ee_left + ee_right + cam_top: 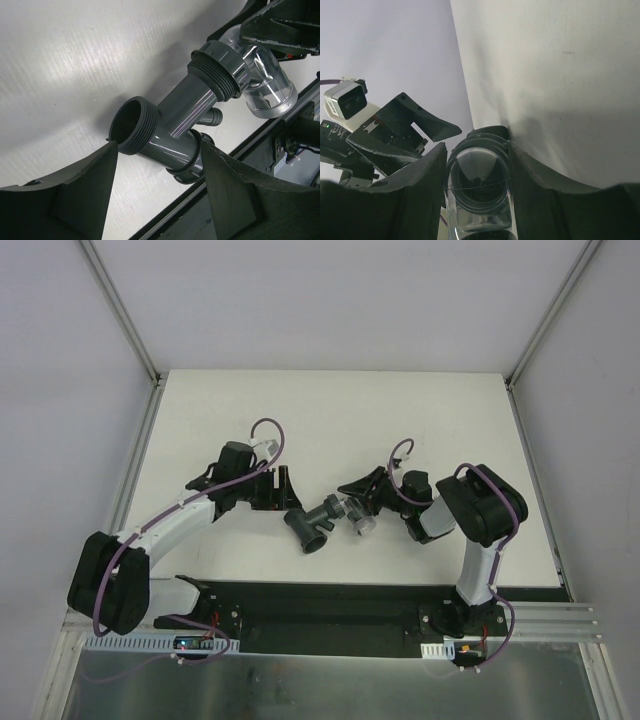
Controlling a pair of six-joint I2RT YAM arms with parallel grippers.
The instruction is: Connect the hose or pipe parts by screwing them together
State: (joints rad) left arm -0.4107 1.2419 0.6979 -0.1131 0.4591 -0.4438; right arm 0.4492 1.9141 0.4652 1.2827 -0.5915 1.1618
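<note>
The desk [330, 410] is a plain white board, matt and faintly ribbed in the left wrist view. Pale grey walls [320, 300] close it in on three sides, with bare metal frame posts [120, 308] rising at the far corners. A black strip [330, 600] runs along the near edge, where both arms are bolted.

The grey fitting [315, 522] lies near the middle of the desk towards the near edge, between the two arms. It is dark, glossy plastic with a branched body, an open round socket with outside threads, a small ribbed spigot on its side and a threaded collar on the long branch. The clear connector [360, 518] sits against that collar; it is see-through, short and rounded.

The left gripper [157, 147] stands open, a finger on each side of the fitting's threaded socket; I cannot tell whether either finger touches it. The right gripper [476, 147] is clamped on the clear connector, its fingers pressed against both sides.
</note>
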